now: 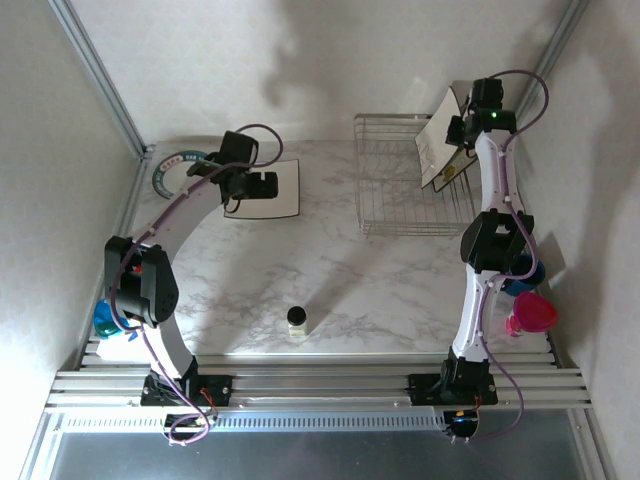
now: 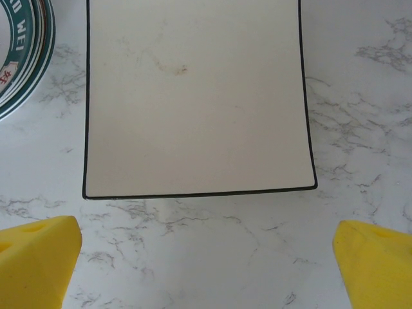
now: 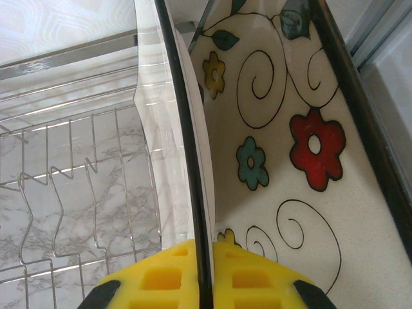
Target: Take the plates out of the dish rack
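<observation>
Progress late: round plates [image 1: 178, 165], square plate [image 2: 196, 96] on surface [image 1: 320, 270], 10 o'clock; left hand [image 2: 206, 257] open. Right hand [image 3: 205, 277] clenched on plain square plate [image 3: 290, 141] at dish rack [image 1: 395, 190], 1 o'clock; last but one, I judge.

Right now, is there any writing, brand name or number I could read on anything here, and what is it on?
"WEI": white letters on the teal rim of the round white plate, cut off by the picture's edge.
Too cropped to read: red marks lower on that rim.
No text: the plain square cream plate with a dark edge.
No words, only flowers and swirls: the flowered square cream plate.
</observation>
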